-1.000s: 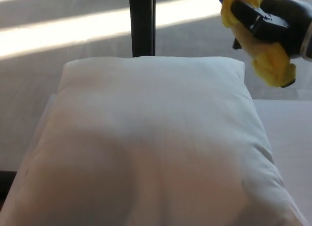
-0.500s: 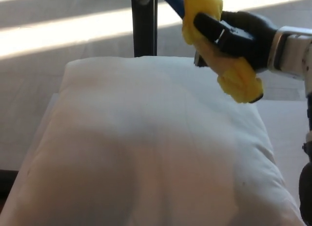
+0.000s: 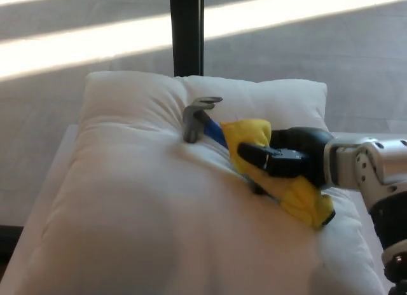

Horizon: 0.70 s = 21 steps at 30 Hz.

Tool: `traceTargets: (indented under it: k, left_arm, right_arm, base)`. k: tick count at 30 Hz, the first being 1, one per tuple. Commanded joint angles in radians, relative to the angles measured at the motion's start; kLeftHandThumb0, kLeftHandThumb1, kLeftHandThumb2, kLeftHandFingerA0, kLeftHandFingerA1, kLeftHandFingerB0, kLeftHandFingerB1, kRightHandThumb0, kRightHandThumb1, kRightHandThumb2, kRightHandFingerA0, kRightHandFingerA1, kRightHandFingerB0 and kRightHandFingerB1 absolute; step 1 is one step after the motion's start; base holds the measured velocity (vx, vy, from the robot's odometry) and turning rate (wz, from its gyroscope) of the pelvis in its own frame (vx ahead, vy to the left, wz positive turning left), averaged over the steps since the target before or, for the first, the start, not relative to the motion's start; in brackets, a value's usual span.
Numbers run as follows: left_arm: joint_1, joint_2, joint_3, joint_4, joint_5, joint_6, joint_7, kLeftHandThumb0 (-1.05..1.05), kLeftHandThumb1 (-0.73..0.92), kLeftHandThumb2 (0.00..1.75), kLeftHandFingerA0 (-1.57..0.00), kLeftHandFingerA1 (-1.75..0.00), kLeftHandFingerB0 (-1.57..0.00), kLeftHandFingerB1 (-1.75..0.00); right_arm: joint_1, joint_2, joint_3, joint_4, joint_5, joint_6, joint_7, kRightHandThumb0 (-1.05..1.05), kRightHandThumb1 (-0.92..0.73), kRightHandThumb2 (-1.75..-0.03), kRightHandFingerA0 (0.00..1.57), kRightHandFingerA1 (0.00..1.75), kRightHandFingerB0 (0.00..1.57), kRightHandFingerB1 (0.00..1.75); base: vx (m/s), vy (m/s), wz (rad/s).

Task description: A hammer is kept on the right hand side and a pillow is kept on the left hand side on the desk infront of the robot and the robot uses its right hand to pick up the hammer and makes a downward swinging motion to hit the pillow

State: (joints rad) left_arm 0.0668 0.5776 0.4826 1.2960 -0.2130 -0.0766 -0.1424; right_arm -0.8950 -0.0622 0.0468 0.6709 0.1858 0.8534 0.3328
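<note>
1. Where the desk (image 3: 54, 180) shows only as pale strips along the left and right sides, a white pillow (image 3: 127, 206) covers nearly all of it, filling the near and middle of the view.
2. Right hand (image 3: 289, 161) enters from the right, black fingers (image 3: 257, 156) clamped round the yellow grip of the hammer (image 3: 254, 164).
3. Hammer lies low across the pillow's far right part, handle running from near right to far left. A short blue neck shows between the grip and the head.
4. Grey metal head (image 3: 197, 117) sits at the far left end of the hammer, its face pressed into the pillow; claw points up and to the right.
5. Pillow fabric is dented and creased around the head, with folds running left from the contact spot.
6. Butt of the yellow grip pokes out past the hand on the near right side, resting on or just above the pillow; cannot tell which.
7. Silver wrist (image 3: 362, 168) follows behind the hand at the right edge.
8. A dark upright post (image 3: 186, 31) stands beyond the pillow's far edge, on a floor (image 3: 76, 41) crossed by bright light bands.
9. Left hand does not show.
</note>
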Motion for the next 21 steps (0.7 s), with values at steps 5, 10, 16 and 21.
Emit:
traceTargets:
  k: [5, 10, 16, 21]
  left_arm:
    - [0.004, 0.016, 0.009, -0.005, -0.011, 0.004, -0.013, -0.73, 0.77, 0.63, -0.70, -0.60, -0.63, -0.48]
    - [-0.002, 0.012, 0.019, 0.000, -0.018, 0.008, 0.002, -0.72, 0.74, 0.62, -0.72, -0.60, -0.65, -0.49]
    - [0.006, 0.015, 0.007, -0.006, -0.006, 0.005, -0.006, -0.72, 0.77, 0.63, -0.70, -0.58, -0.62, -0.47]
    - [0.013, 0.014, 0.000, -0.004, 0.002, 0.000, 0.001, -0.72, 0.78, 0.63, -0.70, -0.57, -0.64, -0.47]
  right_arm:
    - [0.179, -0.001, 0.338, 0.173, -0.273, -0.191, -0.118, -0.34, -0.69, -0.85, 0.89, 1.75, 0.72, 1.45]
    - [0.158, -0.005, 0.390, 0.187, -0.266, -0.196, -0.114, -0.35, -0.70, -0.83, 0.91, 1.75, 0.72, 1.44]
    - [0.124, -0.017, 0.377, 0.150, -0.228, -0.191, -0.114, -0.36, -0.75, -0.88, 0.87, 1.75, 0.66, 1.44]
    - [0.041, -0.025, 0.255, 0.133, -0.136, -0.138, -0.093, -0.34, -0.73, -0.94, 1.06, 1.75, 0.70, 1.67]
  base:
    - [0.00, 0.000, 0.00]
    - [0.00, 0.000, 0.00]
    - [0.00, 0.000, 0.00]
    - [0.00, 0.000, 0.00]
